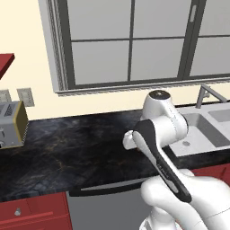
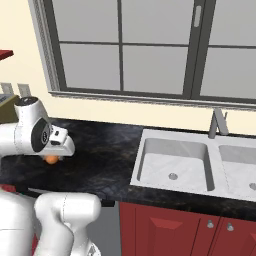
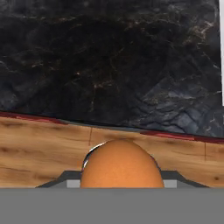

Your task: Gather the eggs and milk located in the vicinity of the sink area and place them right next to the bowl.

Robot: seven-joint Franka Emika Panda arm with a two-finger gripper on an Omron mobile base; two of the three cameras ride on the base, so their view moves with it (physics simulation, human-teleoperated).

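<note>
Egg [image 3: 119, 162] sits clamped between our nearly closed gripper [image 2: 52, 159], carried clear above the dark counter [image 1: 81, 143] left of the sink [image 2: 172, 160], held aloft, we judge, for transport toward the bowl.
</note>
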